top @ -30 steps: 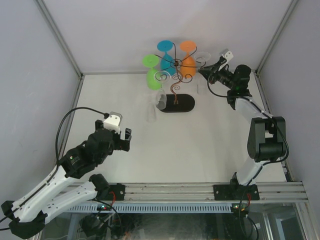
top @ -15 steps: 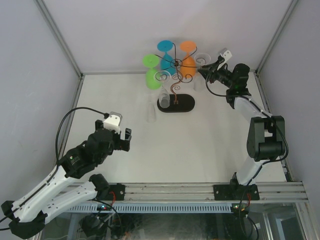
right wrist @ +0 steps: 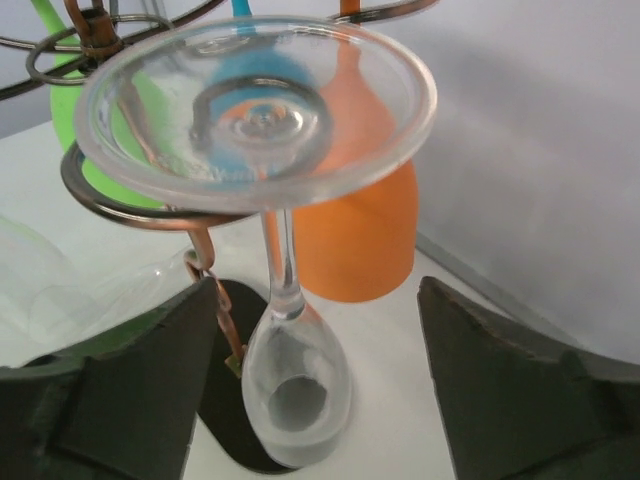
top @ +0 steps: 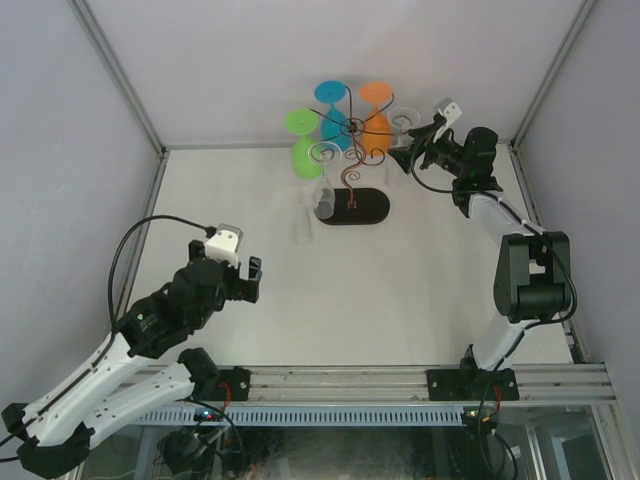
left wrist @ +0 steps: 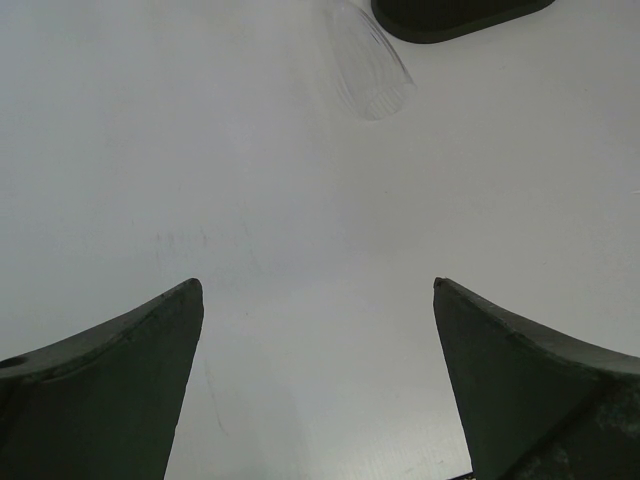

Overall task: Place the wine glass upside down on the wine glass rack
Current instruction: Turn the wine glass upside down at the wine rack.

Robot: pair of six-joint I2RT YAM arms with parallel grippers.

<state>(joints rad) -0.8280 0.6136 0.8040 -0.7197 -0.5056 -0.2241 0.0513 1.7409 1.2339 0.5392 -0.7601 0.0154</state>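
The wine glass rack (top: 349, 180), thin brown wire on a black oval base, stands at the back of the table. A clear wine glass (right wrist: 293, 395) hangs upside down from a scroll ring (right wrist: 100, 195) on its right side, foot (right wrist: 255, 110) on top. My right gripper (right wrist: 315, 290) is open; its fingers flank the bowl and stem without touching. In the top view the right gripper (top: 413, 152) sits just right of that wine glass (top: 398, 160). My left gripper (top: 249, 279) hovers open over bare table at the near left, empty in the left wrist view (left wrist: 318, 290).
Green (top: 303, 150), blue (top: 333, 115) and orange (top: 376, 125) glasses hang upside down on the rack. Two more clear glasses (top: 321, 197) (top: 300, 225) are by the base's left end; one shows in the left wrist view (left wrist: 365, 65). The back wall is close behind the rack.
My right gripper's jaws have spread apart off the clear wine glass, which stays hanging on the rack. The left arm has not moved.
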